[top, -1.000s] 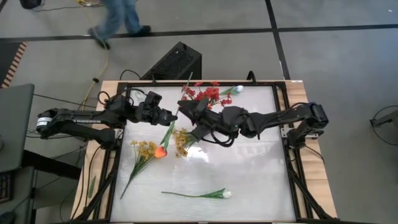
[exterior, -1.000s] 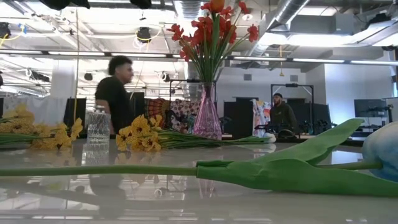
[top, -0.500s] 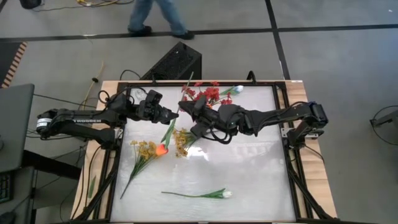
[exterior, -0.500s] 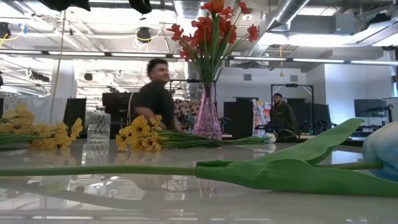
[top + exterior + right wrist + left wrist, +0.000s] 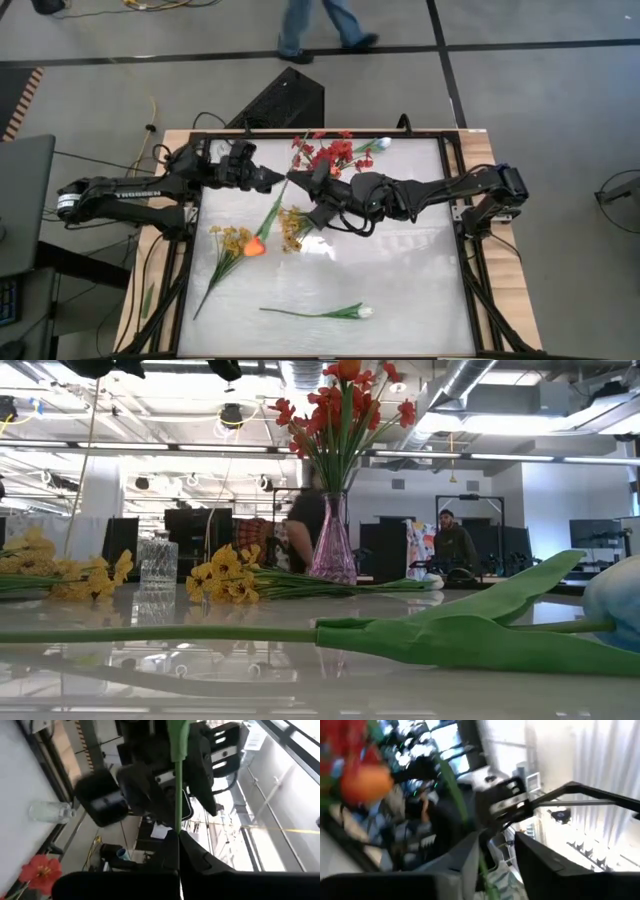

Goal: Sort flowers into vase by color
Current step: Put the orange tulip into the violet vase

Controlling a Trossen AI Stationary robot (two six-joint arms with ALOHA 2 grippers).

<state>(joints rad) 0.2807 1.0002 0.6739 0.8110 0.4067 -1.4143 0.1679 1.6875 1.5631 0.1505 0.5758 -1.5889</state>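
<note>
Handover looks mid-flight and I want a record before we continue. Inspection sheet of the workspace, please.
Surface: white table, glossy, no spill seen.
Job's things: red flowers in the pink vase; two yellow sprays lying flat; white tulip lying at the near edge; white bud at the far edge; orange flower, its stem up between the grippers.
Clutter: clear glass vase, empty.
Grippers: right gripper shut on the orange flower's stem; left gripper open around the same stem.
Cables: yellow cable on the floor; dark cables behind the left arm.
Surroundings: person walking past; black box behind the table.
</note>
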